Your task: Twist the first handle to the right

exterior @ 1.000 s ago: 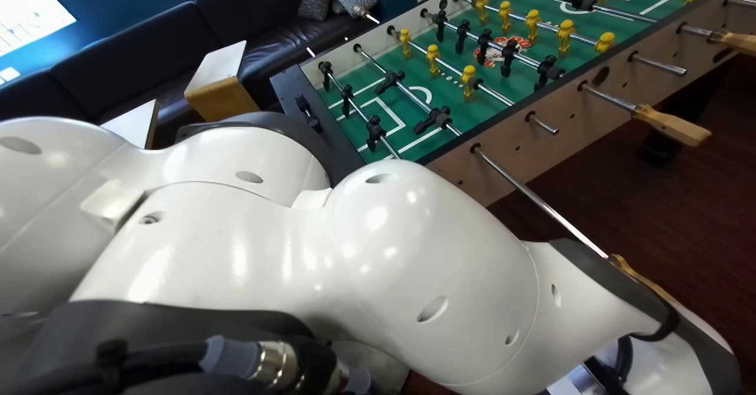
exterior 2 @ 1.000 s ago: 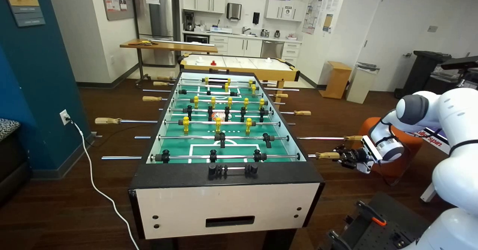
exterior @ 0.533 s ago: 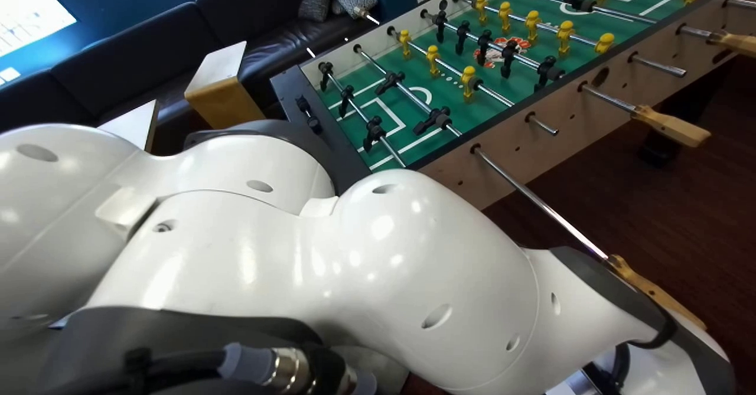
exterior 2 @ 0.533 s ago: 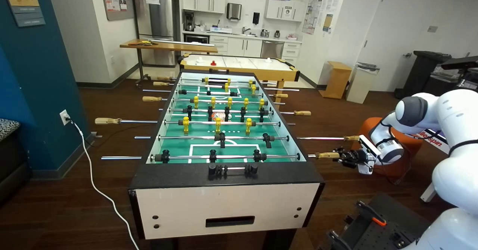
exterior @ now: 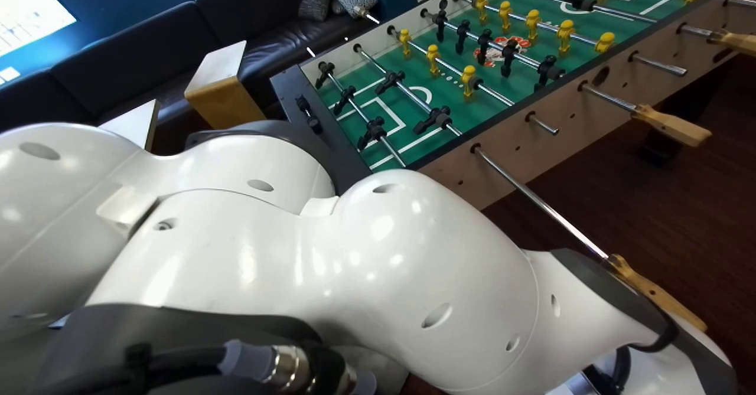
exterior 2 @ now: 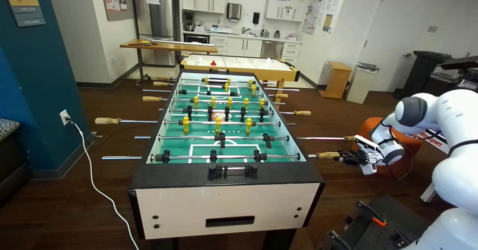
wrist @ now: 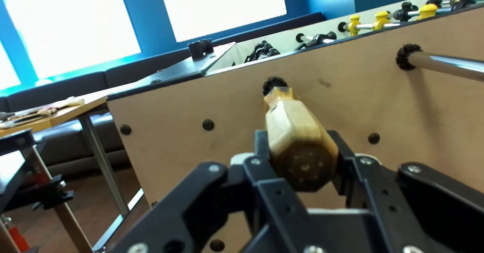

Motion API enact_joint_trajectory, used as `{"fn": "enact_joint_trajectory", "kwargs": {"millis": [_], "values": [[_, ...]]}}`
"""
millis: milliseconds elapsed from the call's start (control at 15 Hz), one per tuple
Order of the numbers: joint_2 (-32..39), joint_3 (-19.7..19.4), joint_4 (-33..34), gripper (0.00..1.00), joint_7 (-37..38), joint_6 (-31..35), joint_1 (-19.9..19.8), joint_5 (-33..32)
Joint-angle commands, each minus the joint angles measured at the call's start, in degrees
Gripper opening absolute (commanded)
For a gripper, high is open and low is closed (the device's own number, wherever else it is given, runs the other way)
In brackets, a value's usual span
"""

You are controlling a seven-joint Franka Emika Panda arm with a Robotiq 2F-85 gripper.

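Observation:
The first handle is an eight-sided wooden grip (wrist: pixel 293 126) on the nearest rod of the foosball table. In the wrist view my gripper (wrist: pixel 300 151) has one finger on each side of it, both pressed against it near its dark end face. In an exterior view the handle (exterior 2: pixel 328 155) lies level, with the gripper (exterior 2: pixel 344 156) shut on its outer end. The nearest rod carries black figures (exterior: pixel 347 97), tilted with their feet toward the table's near end. In an exterior view (exterior: pixel 437 253) the arm hides the gripper and first handle.
The second rod's wooden handle (exterior 2: pixel 350 138) sits close beside my hand, and shows in an exterior view (exterior: pixel 655 294) just past the wrist. Another handle (exterior: pixel 670 124) sticks out farther along. The table's side wall (wrist: pixel 181 139) stands in front of the gripper. An orange seat (exterior 2: pixel 407 156) is behind the wrist.
My hand has rolled about the handle's axis, and the nearest rod's black figures have swung from hanging nearly straight to tilted. The arm shifted slightly at first. The grip on the handle stays.

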Motion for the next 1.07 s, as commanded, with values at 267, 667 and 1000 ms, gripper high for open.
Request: {"fn": "enact_joint_trajectory", "kwargs": {"millis": [267,667,1000], "values": [[0.2,-1.7,0.0,0.40,6.3,-1.1,1.1,1.2],[0.5,-1.0,0.8,0.15,17.9,-6.8,0.0,2.0],[-0.1,-1.7,-0.1,0.15,31.0,-7.2,0.1,2.7]]}}
